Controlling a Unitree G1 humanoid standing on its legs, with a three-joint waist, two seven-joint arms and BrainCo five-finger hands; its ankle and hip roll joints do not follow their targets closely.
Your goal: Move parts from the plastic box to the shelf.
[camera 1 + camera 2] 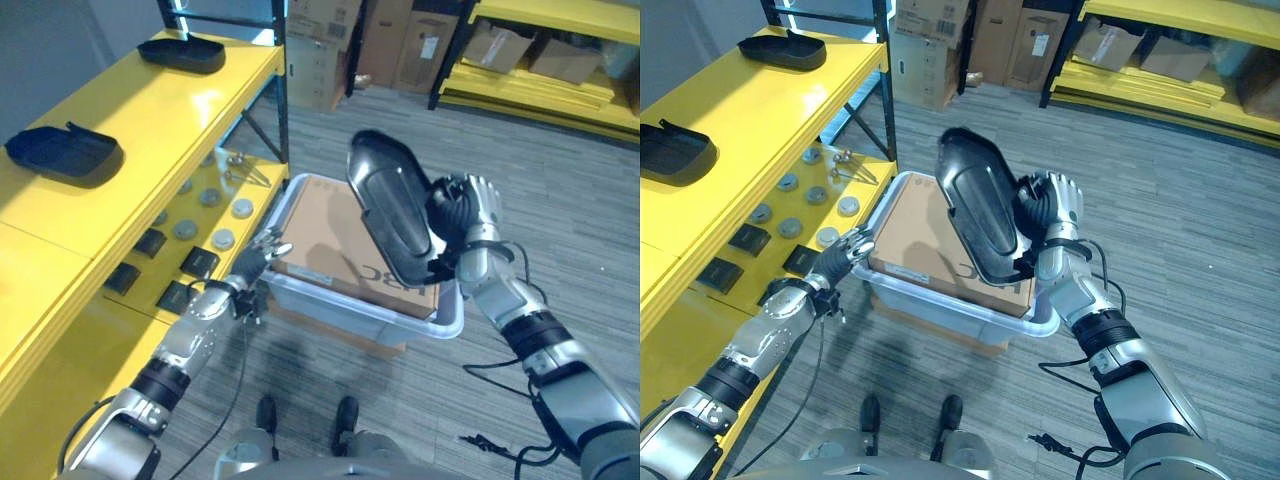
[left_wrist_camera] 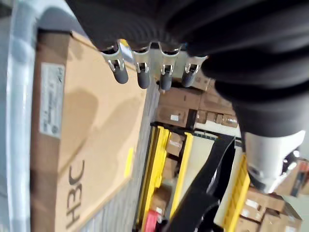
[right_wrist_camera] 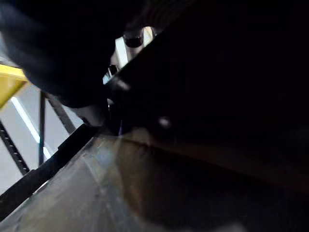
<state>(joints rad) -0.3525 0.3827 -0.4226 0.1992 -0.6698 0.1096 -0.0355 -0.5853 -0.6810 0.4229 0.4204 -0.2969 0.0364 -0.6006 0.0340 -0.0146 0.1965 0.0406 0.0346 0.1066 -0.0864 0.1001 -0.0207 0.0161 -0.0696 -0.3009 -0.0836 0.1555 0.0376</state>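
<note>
- Left eye view: the right hand (image 1: pixel 462 222) is closed on a long black part (image 1: pixel 392 207), held upright and tilted above the right side of the plastic box (image 1: pixel 372 309). The box sits on cardboard on the floor (image 1: pixel 560 200), just right of the yellow shelf (image 1: pixel 110 110), with a closed cardboard box (image 1: pixel 330 240) inside it.
- The left hand (image 1: pixel 258 256) is at the box's near-left corner, fingers straight and relaxed, holding nothing.
- Two black parts lie on the shelf's top level: one far (image 1: pixel 181 52), one nearer at the left (image 1: pixel 62 152). Round discs (image 1: pixel 222 239) and small black blocks (image 1: pixel 199 262) lie on its lower level.
- Right eye view: the same scene; the right hand (image 1: pixel 1045 215) grips the part (image 1: pixel 979 205) over the box (image 1: pixel 960 310), and the left hand (image 1: pixel 848 250) is by the box's rim.
- Left wrist view: the fingers (image 2: pixel 144 77) are straight, over the cardboard (image 2: pixel 91 125), beside the box rim (image 2: pixel 19 96).
- Right wrist view: the dark part (image 3: pixel 217 87) is pressed close against the hand; one fingertip (image 3: pixel 133 38) shows past it.
</note>
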